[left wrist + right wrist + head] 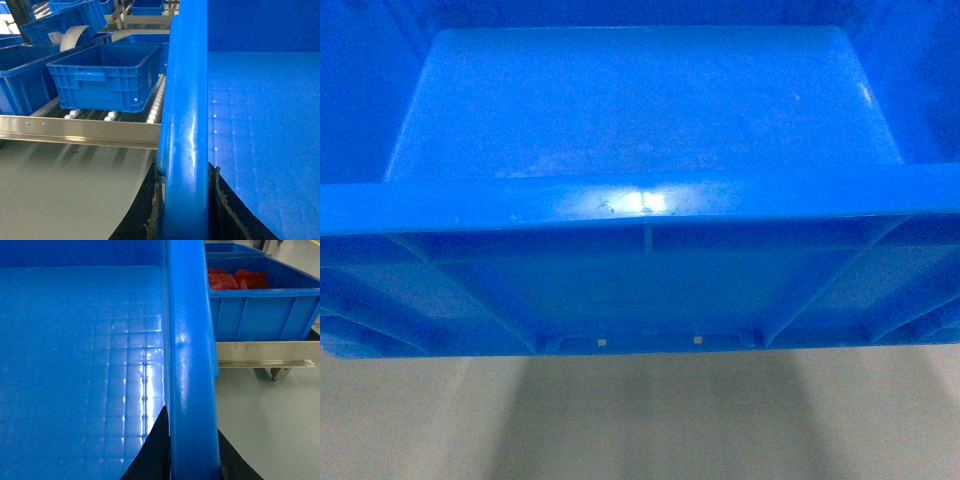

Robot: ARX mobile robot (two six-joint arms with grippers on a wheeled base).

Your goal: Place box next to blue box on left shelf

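Observation:
The box [640, 110], a large bright-blue crate, fills the head view, held above the floor with its near wall toward the camera. My left gripper [186, 200] is shut on the box's left rim [187, 100], one dark finger [152, 210] outside and the other inside the wall. My right gripper [192, 442] is shut on the right rim [187, 340] in the same way. Another blue box [105, 77] stands on the left shelf [75, 131], on its white rollers [156, 105], just left of the held box. The held box's front end overlaps the shelf's metal edge.
More blue crates [25, 75] are stacked left of and behind the shelf box. To the right, a blue crate holding red items [260, 305] rests on a metal rail [260, 356]. Grey floor [640, 420] lies below the held box.

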